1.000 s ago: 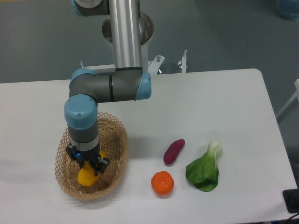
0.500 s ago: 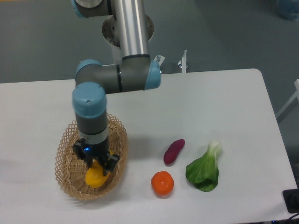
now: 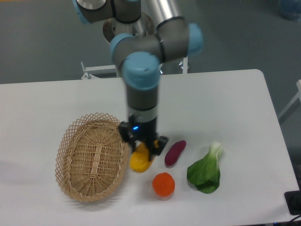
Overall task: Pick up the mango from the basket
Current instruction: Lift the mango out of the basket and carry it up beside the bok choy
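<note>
The mango [image 3: 139, 159], smooth and yellow-orange, is held in my gripper [image 3: 142, 146], which is shut on its upper part. It hangs just right of the basket [image 3: 92, 156], outside the rim, between the basket and the purple sweet potato [image 3: 175, 152]. It does not touch the table. The oval tan wicker basket lies at the front left with nothing in it. The arm comes down from the back, over the table's middle.
A round orange tangerine [image 3: 163, 184] lies just in front and to the right of the mango. A green bok choy [image 3: 206, 170] lies farther right. The white table's [image 3: 221, 108] front edge runs close below the basket and tangerine.
My gripper has carried the mango up and out of the basket, moving right over its rim. The basket is now empty. The other produce has not moved.
</note>
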Available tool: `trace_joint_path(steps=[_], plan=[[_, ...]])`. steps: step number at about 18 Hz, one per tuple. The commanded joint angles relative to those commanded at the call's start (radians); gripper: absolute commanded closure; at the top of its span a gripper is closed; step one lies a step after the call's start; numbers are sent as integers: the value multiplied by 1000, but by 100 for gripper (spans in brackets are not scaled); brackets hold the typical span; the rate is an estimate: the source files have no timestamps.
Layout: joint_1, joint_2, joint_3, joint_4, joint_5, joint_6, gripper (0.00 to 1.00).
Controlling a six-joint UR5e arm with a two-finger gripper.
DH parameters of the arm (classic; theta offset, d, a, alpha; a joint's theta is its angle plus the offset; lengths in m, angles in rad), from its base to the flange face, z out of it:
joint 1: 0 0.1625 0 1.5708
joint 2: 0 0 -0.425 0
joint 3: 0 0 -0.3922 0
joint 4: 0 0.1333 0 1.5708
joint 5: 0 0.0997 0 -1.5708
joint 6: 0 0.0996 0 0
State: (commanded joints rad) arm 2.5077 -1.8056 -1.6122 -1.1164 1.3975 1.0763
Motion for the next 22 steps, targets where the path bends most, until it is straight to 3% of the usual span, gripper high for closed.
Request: trace_joint_path(steps=[5, 7, 13, 22], plan=[[140, 11, 61, -153, 0, 230, 48], [177, 11, 83, -186, -2, 295, 48], [215, -11, 123, -192, 0, 344, 48], [218, -11, 123, -191, 0, 346, 48]])
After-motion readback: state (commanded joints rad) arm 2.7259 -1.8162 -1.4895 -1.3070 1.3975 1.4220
